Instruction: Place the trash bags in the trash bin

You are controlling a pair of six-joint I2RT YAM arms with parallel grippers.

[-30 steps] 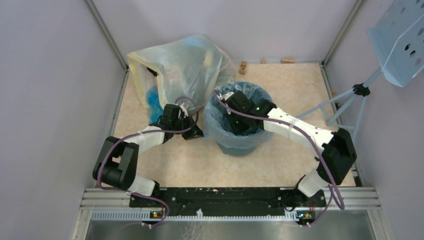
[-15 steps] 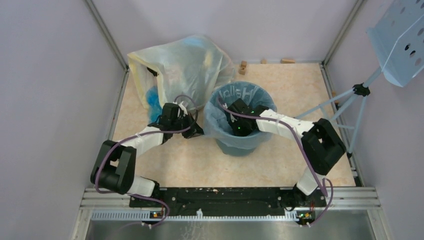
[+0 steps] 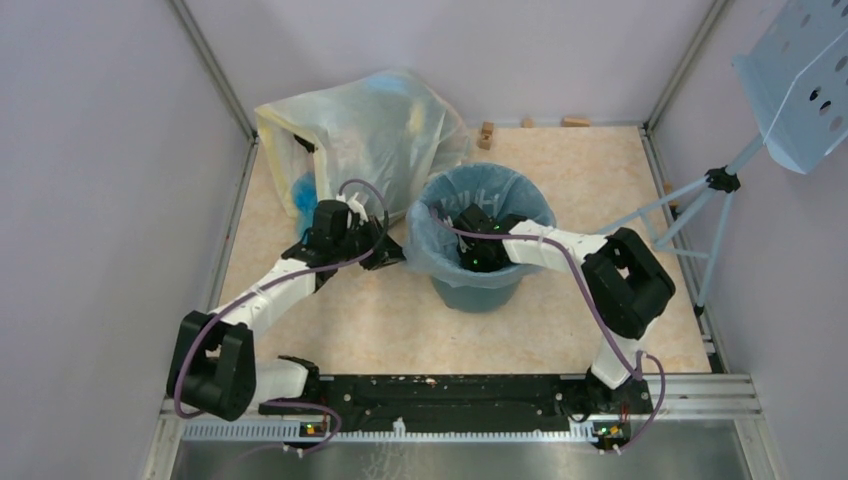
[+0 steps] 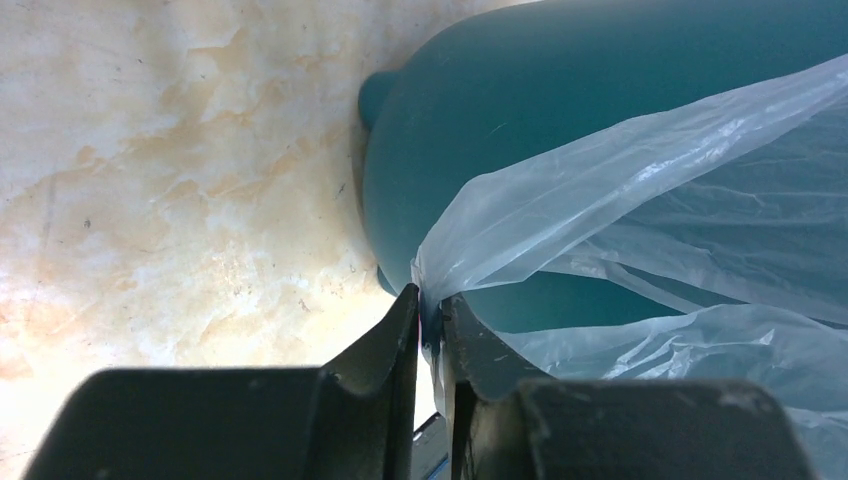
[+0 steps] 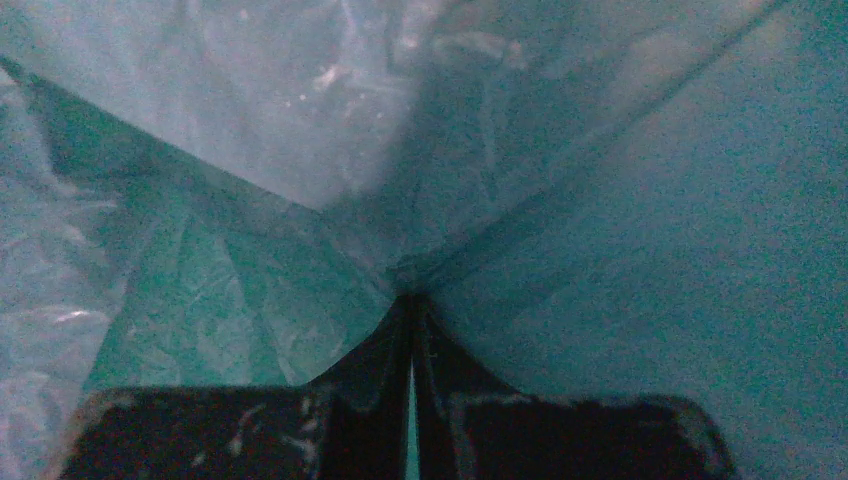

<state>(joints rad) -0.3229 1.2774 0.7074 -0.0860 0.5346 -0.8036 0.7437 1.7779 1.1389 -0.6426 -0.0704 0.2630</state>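
The dark teal trash bin [image 3: 480, 295] stands mid-table. The pale-blue trash bag [image 3: 428, 252] lines it and drapes over its rim. My left gripper [image 3: 390, 258] is outside the bin's left wall, shut on a corner of the bag. In the left wrist view the jaws [image 4: 430, 300] pinch the film [image 4: 690, 200], which stretches taut against the bin [image 4: 560, 110]. My right gripper [image 3: 478, 260] is down inside the bin. In the right wrist view it [image 5: 410, 300] is shut, with folds of the bag [image 5: 250, 110] gathered at its tips.
A large yellowish translucent bag [image 3: 365, 130] with blue items stands behind and left of the bin, close to my left arm. Small wooden blocks [image 3: 487, 132] lie by the back wall. A tripod [image 3: 690, 205] with a perforated blue panel [image 3: 800, 80] stands at the right.
My right gripper has sunk deeper into the bin as its elbow swung inward. My left gripper has risen a little, still holding the bag's edge.
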